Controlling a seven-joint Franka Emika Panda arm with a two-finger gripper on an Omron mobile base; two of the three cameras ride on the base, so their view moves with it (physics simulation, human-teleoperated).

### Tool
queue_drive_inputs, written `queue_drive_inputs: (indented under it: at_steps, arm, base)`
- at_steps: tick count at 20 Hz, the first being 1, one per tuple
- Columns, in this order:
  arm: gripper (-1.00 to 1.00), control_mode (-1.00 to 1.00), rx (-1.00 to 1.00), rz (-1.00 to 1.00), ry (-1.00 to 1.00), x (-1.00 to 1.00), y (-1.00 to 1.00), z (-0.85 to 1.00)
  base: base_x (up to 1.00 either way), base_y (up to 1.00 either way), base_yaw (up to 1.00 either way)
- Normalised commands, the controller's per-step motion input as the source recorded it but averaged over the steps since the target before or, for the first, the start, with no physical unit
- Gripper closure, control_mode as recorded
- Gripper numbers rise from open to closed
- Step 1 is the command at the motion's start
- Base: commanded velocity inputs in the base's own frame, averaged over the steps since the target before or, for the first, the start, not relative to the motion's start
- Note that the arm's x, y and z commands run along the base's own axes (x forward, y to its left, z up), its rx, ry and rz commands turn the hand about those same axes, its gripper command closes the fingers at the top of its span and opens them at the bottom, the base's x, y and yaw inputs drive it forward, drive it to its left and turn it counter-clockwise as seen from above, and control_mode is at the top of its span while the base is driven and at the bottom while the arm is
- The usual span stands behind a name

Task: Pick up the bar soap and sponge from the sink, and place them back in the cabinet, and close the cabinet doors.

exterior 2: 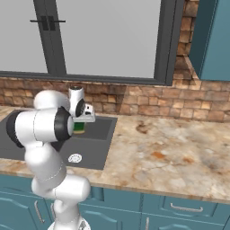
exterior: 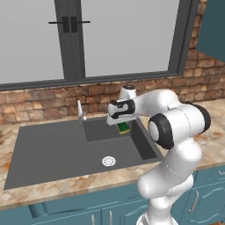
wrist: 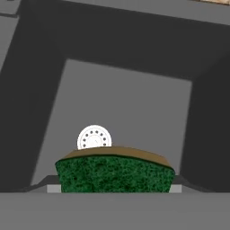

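— One sponge [wrist: 114, 173], clamped in the end effector [wrist: 114, 188]: dark green speckled face toward the hand camera, thin yellow-brown layer along the top edge.

— Held where?

— Up above the basin of the sink [exterior: 52, 151], clear of the floor of it, near the back right corner in the left base view. Seen there as a small green-and-yellow block [exterior: 123, 128] hanging just under the hand.

— Long axis?

— Runs across the hand view, side to side between the two tips. Green face broad and flat toward the lens, yellow layer on the far side. Exact tilt against the room hard to tell.

— Anything extra from the hand view?

— White round drain [wrist: 94, 137] straight beyond the sponge, partly cut off by its top edge; dark basin walls all around.

— And the base views?

— From the left: silver faucet [exterior: 81, 111] at the back rim, flat drainboard to the left, marbled desk [exterior: 211, 136] around the sink. From the right: sponge [exterior 2: 79, 128] mostly visible beside the arm, wide stretch of desk, brick wall [exterior 2: 148, 105], and part of the teal cabinet [exterior 2: 215, 40] high at the right.
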Motion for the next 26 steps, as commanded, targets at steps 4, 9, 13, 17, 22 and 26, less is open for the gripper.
queue_drive_inputs:
  at_steps: [4,9,13,17,22,26]
  arm:
    - [1.00,-1.00,0.00,-0.01,-0.03,-0.26,-0.09,0.29]
    - [1.00,-1.00,0.00,-0.03,0.00,-0.28,-0.03,0.31]
    - [1.00,-1.00,0.00,-0.03,0.00,-0.33,-0.12,0.41]
    - [1.00,-1.00,0.00,-0.03,0.00,-0.29,-0.13,0.41]
    - [1.00,-1.00,0.00,-0.05,0.00,-0.15,-0.05,0.36]
    - [1.00,-1.00,0.00,-0.04,0.00,-0.23,-0.04,0.32]
  base:
    - [0.00,0.00,0.00]
    - [0.00,0.00,0.00]
    - [0.00,0.00,0.00]
    - [0.00,0.00,0.00]
    - [0.00,0.00,0.00]
    - [0.00,0.00,0.00]
